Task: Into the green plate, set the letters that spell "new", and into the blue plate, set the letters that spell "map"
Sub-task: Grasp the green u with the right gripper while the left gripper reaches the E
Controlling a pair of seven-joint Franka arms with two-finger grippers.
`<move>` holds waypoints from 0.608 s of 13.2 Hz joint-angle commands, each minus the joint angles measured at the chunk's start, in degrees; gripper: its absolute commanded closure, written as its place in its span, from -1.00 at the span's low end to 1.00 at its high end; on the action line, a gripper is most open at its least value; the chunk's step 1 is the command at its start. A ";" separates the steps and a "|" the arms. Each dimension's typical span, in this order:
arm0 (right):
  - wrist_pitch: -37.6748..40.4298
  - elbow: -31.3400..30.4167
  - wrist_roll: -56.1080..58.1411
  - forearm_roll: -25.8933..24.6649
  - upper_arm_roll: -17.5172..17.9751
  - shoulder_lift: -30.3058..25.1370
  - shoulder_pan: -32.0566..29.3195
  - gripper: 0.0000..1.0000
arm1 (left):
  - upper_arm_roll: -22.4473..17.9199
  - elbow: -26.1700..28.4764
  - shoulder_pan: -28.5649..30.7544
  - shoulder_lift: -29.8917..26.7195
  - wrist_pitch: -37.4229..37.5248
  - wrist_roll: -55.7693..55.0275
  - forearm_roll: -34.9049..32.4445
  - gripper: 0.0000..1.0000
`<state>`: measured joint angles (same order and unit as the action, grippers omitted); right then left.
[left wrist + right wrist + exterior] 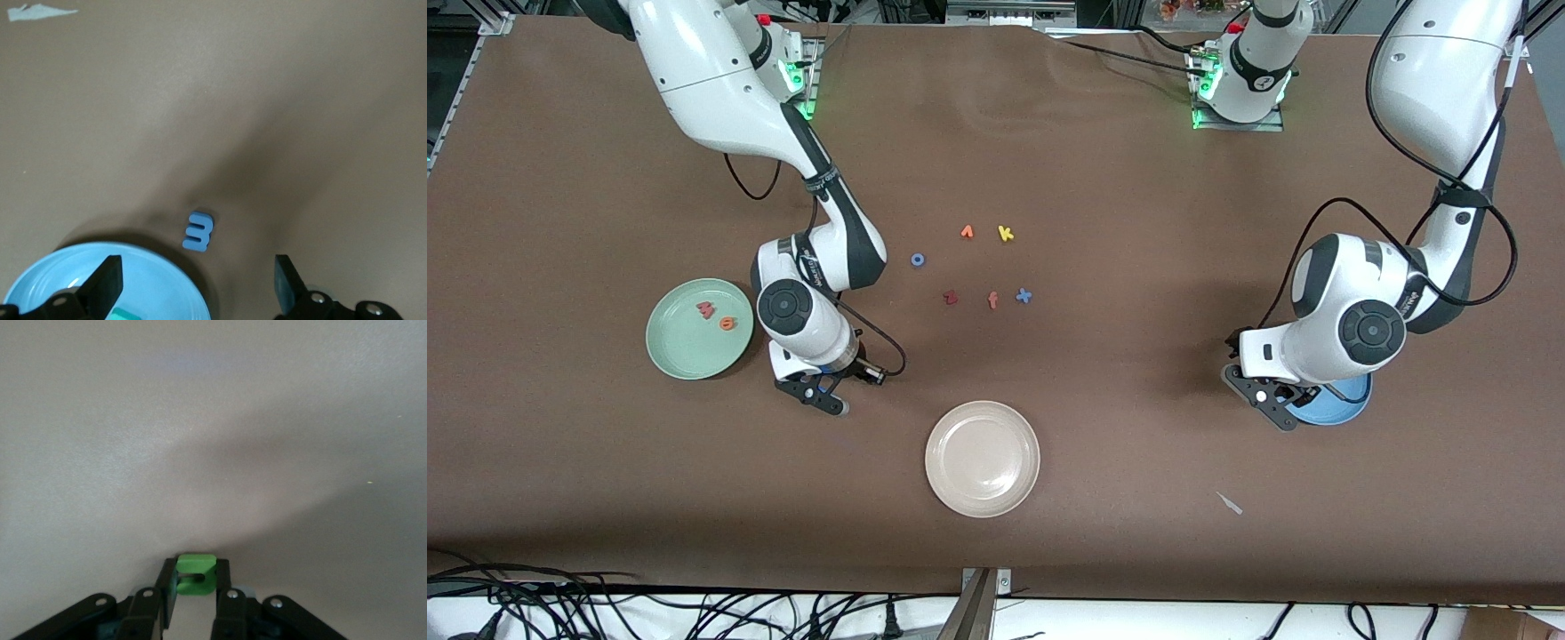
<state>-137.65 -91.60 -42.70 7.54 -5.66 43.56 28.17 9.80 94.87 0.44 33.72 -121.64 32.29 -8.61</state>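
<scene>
While the green plate [699, 329] with w and e waits beside it, the right gripper [195, 597] is clamped on the green n [195, 573], pinched between its jaws. Left gripper [197, 287] hangs wide open, blue m [198, 231] on the table just ahead between its jaws, outside the blue plate [153, 287].

The only readable signs are the foam letters themselves. A green n [195, 573] sits pinched between the fingers of the right gripper [827, 402]. Beside that gripper, in the green plate [671, 356], lie a salmon w [705, 309] and an orange e [728, 323]. Farther from the front camera than the right gripper, a loose group on the table shows a blue o [917, 260], a yellow k [1006, 234], a pinkish f [992, 300] and a blue x [1024, 296]. Just ahead of the wide-spread left gripper [199, 283], a blue m [198, 232] lies sideways on the table, looking like a 3. The print on the right arm's forearm band is too small to read.
</scene>
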 commanded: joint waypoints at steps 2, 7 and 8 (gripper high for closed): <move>9.56 -0.51 4.01 -0.07 -2.33 -4.61 0.31 1.00 | -0.14 -1.70 0.18 2.32 -0.52 9.26 -1.50 -1.00; 14.33 -4.81 15.96 -0.07 -7.51 -9.80 0.22 1.00 | -0.14 -1.88 0.44 3.64 -2.46 23.42 -1.32 -1.00; 14.60 -5.08 18.33 -0.07 -9.09 -9.89 0.13 1.00 | -0.14 -1.88 0.44 3.64 -4.29 23.60 -1.76 -1.00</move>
<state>-123.99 -93.51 -28.90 7.50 -12.63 36.30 28.06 9.63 94.58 0.76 36.32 -124.32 53.06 -8.64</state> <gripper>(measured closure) 0.731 0.000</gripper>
